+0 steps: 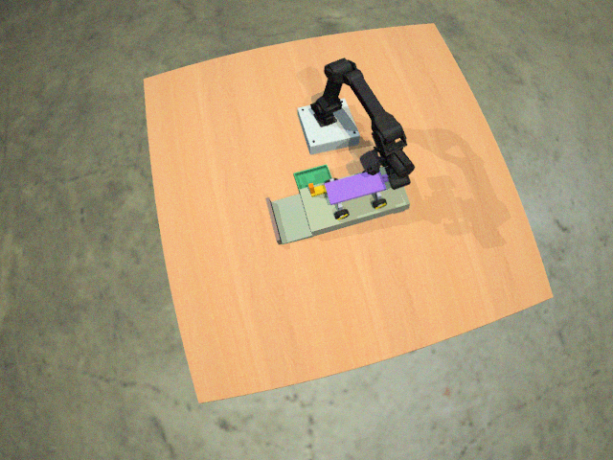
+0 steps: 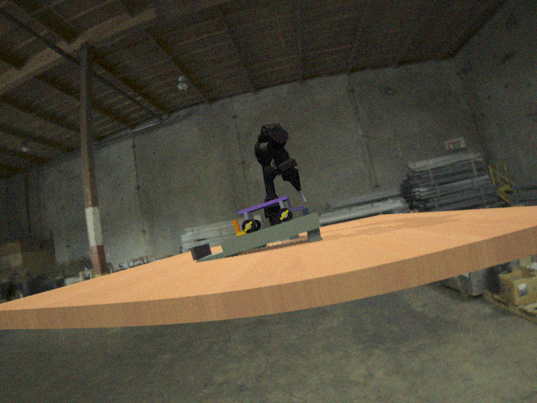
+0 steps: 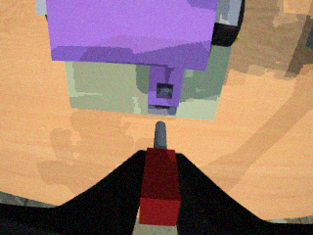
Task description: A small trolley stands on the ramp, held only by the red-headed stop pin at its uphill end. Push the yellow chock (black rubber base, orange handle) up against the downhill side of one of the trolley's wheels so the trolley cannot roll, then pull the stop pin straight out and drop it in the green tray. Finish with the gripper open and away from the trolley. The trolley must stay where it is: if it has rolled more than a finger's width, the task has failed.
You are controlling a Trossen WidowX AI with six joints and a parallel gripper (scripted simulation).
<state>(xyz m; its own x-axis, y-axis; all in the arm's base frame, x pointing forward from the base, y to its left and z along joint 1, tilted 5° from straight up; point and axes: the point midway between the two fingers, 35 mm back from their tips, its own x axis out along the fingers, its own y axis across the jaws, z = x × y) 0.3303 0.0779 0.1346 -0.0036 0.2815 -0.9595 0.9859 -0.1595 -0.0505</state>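
Observation:
My gripper [image 2: 299,191] [image 3: 159,159] is shut on the stop pin's red head [image 3: 160,188]. The grey shaft [image 3: 160,134] [image 2: 303,196] points down in open air, clear of the square hole [image 3: 164,91] in the trolley's uphill tab. The purple trolley [image 1: 355,187] [image 2: 263,205] [image 3: 132,29] stands on the ramp [image 1: 292,213] [image 2: 268,234] [image 3: 108,88]. The yellow chock [image 1: 318,191] [image 2: 236,227] with its orange handle [image 1: 311,187] stands at the trolley's downhill end, by the wheels; contact cannot be told. The green tray [image 1: 310,176] lies beside the ramp on the arm-base side.
The pale arm base [image 1: 322,141] stands behind the tray. A dark stop bar [image 1: 273,219] [image 2: 200,252] crosses the ramp's low end. The trolley's deck and near wheels [image 1: 378,203] [image 1: 341,214] lie beside and below the gripper, toward the downhill end.

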